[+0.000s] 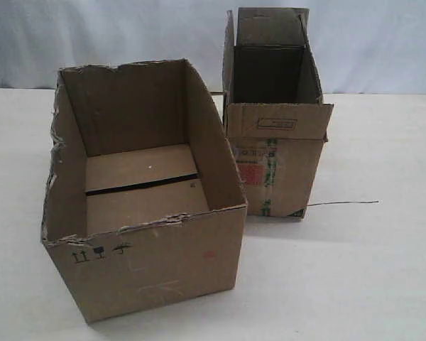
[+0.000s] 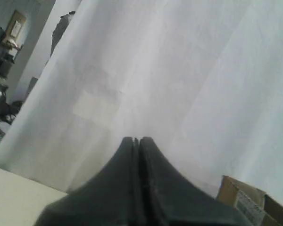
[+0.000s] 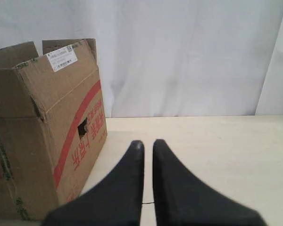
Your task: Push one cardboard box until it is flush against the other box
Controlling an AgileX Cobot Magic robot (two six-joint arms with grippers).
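The cardboard box point(image 1: 149, 263), wide, with a ragged rim and small black symbols, stands open at the front left of the table. Behind it to the right is the other box point(image 1: 277, 163), narrower and taller, with flaps, a red label and green tape. Their sides are skewed to each other, with a gap showing at the back. Neither gripper appears in the exterior view. My left gripper point(image 2: 136, 139) is shut and empty, facing the white curtain. My right gripper point(image 3: 148, 143) is shut but for a thin slit. It hovers over the table beside the other box point(image 3: 42, 127).
A white curtain point(image 1: 383, 42) hangs behind the table point(image 1: 369, 270). A thin wire point(image 1: 341, 204) lies on the table to the right of the narrow box. A cardboard corner with a white sticker point(image 2: 247, 203) shows at the edge of the left wrist view.
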